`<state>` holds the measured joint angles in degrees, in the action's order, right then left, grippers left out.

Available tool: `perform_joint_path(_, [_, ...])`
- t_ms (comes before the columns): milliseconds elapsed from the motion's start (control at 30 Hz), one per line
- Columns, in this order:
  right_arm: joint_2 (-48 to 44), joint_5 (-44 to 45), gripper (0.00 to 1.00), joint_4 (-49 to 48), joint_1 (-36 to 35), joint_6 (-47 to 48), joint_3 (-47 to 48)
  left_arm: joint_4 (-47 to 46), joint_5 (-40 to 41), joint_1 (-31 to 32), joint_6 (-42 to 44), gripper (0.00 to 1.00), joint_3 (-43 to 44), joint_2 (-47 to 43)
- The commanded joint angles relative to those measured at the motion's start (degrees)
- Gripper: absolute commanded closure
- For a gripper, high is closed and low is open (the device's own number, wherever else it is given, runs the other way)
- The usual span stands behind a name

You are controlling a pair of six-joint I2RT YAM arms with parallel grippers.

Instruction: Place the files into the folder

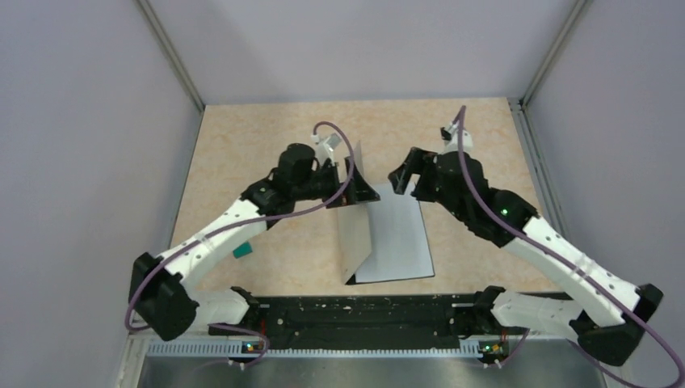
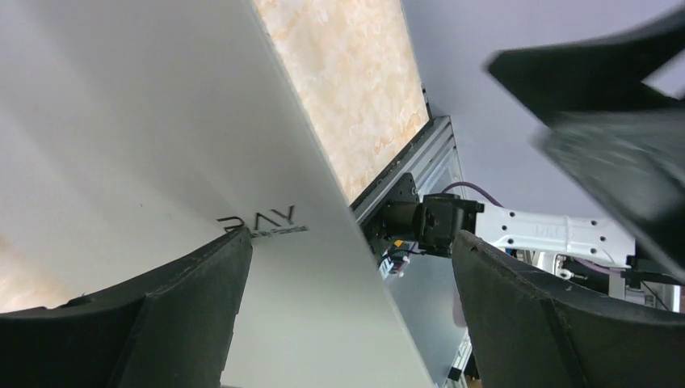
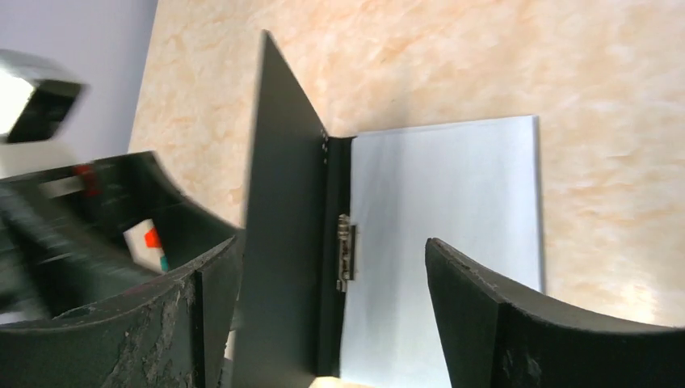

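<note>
Folder (image 1: 353, 234) open mid-table, L gripper (image 2: 351, 250) jaws apart propping its stiff cover upright, floppy sheets (image 1: 397, 234) lying inside, R gripper (image 3: 333, 246) jaws apart above; I'd pinch paper edges lightly.

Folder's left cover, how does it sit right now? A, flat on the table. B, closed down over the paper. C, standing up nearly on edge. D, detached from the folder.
C: the left cover stands nearly on edge, while the paper lies flat and uncovered beside it.
</note>
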<state>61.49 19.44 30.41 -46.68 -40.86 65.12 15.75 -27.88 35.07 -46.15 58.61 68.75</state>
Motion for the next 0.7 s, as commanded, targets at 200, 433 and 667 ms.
perform_joint_path(200, [-10.31, 11.18, 0.16, 14.45, 0.22, 4.63, 1.32, -27.30, 0.91, 9.50, -5.07, 0.02, 2.77, 23.05])
perform_joint_path(433, [-10.95, 10.44, 0.11, 12.37, 0.25, 4.37, -4.16, -27.98, 1.83, 10.20, -4.02, 0.02, 0.47, 28.22])
perform_joint_path(667, [-8.42, 6.31, 0.01, 6.57, 0.27, 3.95, -7.36, -8.48, 14.71, 10.11, 6.15, 0.02, 3.26, 17.48])
